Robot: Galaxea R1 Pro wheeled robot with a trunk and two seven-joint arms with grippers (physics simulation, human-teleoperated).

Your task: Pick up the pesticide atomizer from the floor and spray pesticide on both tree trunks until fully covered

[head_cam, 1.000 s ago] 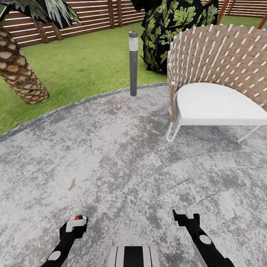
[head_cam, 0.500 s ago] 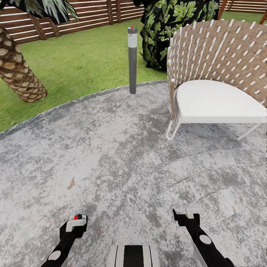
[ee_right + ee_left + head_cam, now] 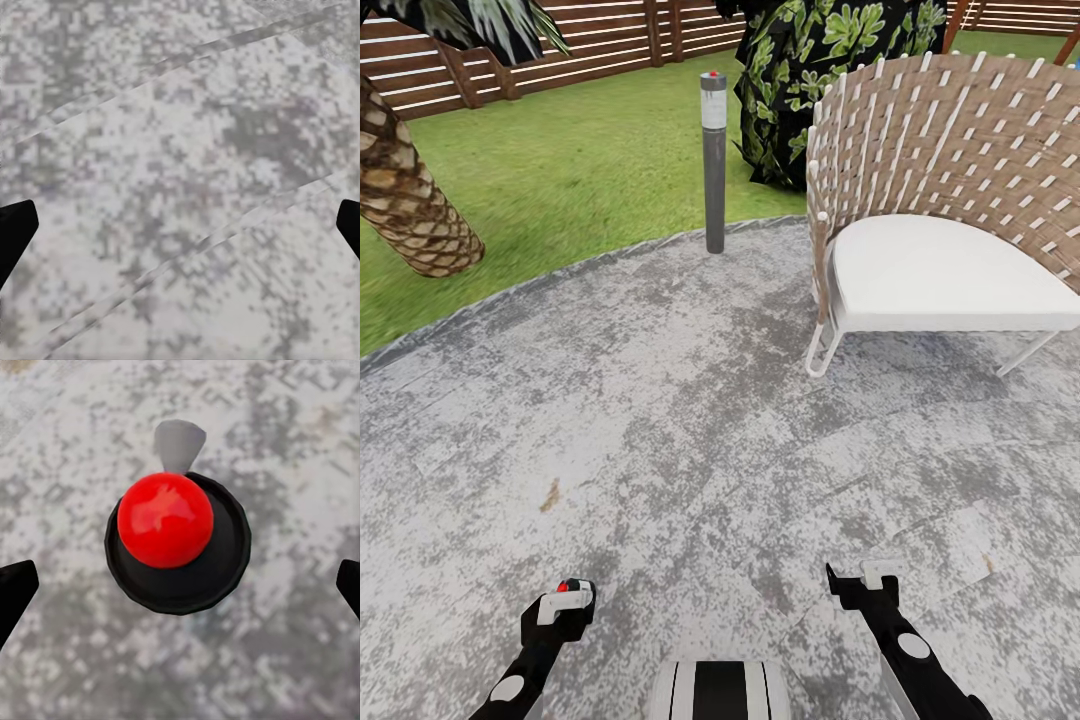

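Head view looks down over grey mottled paving slabs (image 3: 660,430) that spread across the near ground, with both arms low at the frame's bottom edge. At about 7 o'clock the left gripper (image 3: 565,605) hangs over the slabs, a small red ball showing at its tip. At about 5 o'clock the right gripper (image 3: 865,580) hangs over the same paving, well apart from the left. At 2 o'clock stands a woven wicker chair (image 3: 960,140) with a white seat cushion (image 3: 940,275) on thin white legs. Near 12 o'clock a dark grey bollard lamp (image 3: 714,165) rises upright at the curved edge where the paving meets the lawn (image 3: 580,170). At 10 o'clock leans a palm trunk (image 3: 405,200) with woven brown scales, and a leafy dark green shrub (image 3: 810,70) stands behind the chair. A brown slatted fence (image 3: 590,35) runs along the far edge. Left wrist view shows a red ball (image 3: 165,520) sitting on a black round disc (image 3: 217,570) with a grey tab beyond it, above the paving; the black fingertips (image 3: 15,589) sit at opposite edges, spread wide and touching nothing. Right wrist view shows bare paving with its fingertips (image 3: 15,225) likewise far apart. The atomizer is the thing with the red ball and black disc at the left gripper.
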